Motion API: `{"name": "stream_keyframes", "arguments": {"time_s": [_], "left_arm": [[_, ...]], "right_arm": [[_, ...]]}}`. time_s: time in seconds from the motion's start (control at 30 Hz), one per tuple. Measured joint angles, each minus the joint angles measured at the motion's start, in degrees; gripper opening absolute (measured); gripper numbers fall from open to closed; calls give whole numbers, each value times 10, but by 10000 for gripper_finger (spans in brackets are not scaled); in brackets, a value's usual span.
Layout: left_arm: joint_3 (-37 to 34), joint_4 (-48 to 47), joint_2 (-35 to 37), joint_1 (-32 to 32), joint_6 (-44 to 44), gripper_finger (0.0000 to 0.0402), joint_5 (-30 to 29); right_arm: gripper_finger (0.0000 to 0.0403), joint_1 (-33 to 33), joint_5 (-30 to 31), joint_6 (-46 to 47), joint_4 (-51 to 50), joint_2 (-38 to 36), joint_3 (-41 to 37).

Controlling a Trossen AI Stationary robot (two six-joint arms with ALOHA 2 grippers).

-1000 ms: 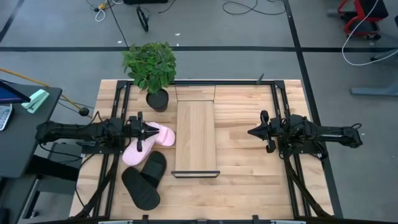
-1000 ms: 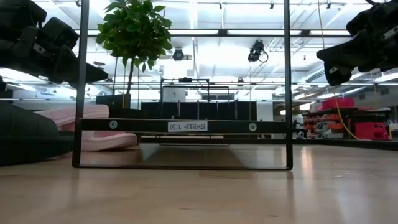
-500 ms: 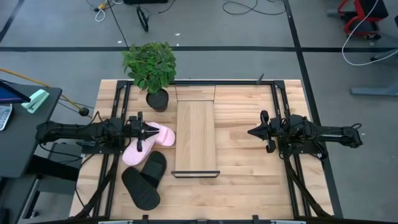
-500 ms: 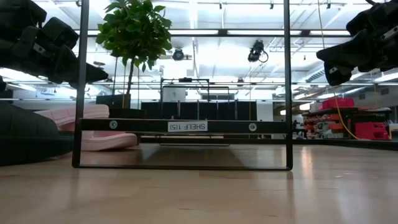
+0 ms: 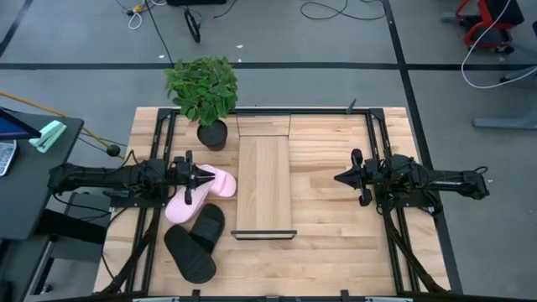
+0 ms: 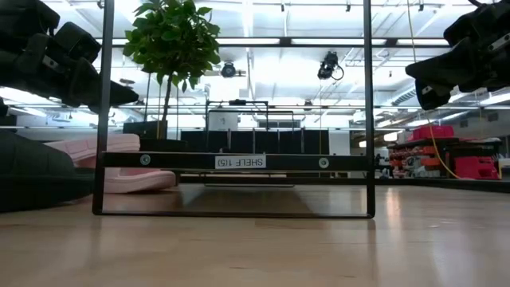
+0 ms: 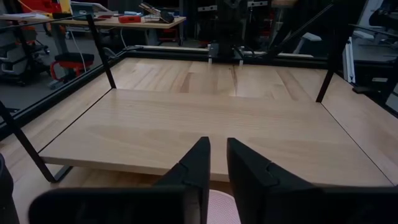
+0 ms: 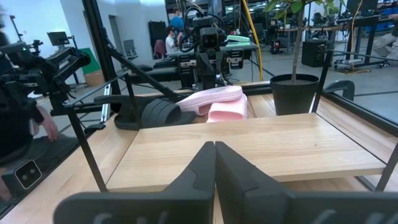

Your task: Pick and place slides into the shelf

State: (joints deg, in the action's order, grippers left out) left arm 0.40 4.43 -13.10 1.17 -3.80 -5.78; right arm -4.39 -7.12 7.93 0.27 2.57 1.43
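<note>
The shelf point(image 5: 264, 180) lies along the table's middle, a pale board in a thin black frame with its end bar point(image 6: 235, 161) toward the near edge. Two pink slides point(image 5: 220, 183) rest on the table left of it, one partly over the other. Two black slides point(image 5: 191, 247) lie nearer the near-left corner. My left gripper point(image 5: 210, 178) hovers above the pink slides, its fingers point(image 7: 200, 158) a narrow gap apart and pointing at the shelf. My right gripper point(image 5: 338, 178) hangs shut right of the shelf, well above the table point(image 6: 418, 73).
A potted plant point(image 5: 203, 92) stands by the shelf's far-left corner, its black pot point(image 5: 213, 134) close to the pink slides. Black frame rails point(image 5: 159, 151) run along both sides of the table. Bare wood point(image 5: 327, 218) lies between the shelf and the right arm.
</note>
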Motion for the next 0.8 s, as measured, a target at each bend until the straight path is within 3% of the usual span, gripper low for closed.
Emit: {"name": "stream_keyframes", "arguments": {"time_s": [0.8], "left_arm": [[0, 0, 0, 0, 0, 64, 0]], "right_arm": [[13, 0, 0, 0, 0, 0, 0]]}}
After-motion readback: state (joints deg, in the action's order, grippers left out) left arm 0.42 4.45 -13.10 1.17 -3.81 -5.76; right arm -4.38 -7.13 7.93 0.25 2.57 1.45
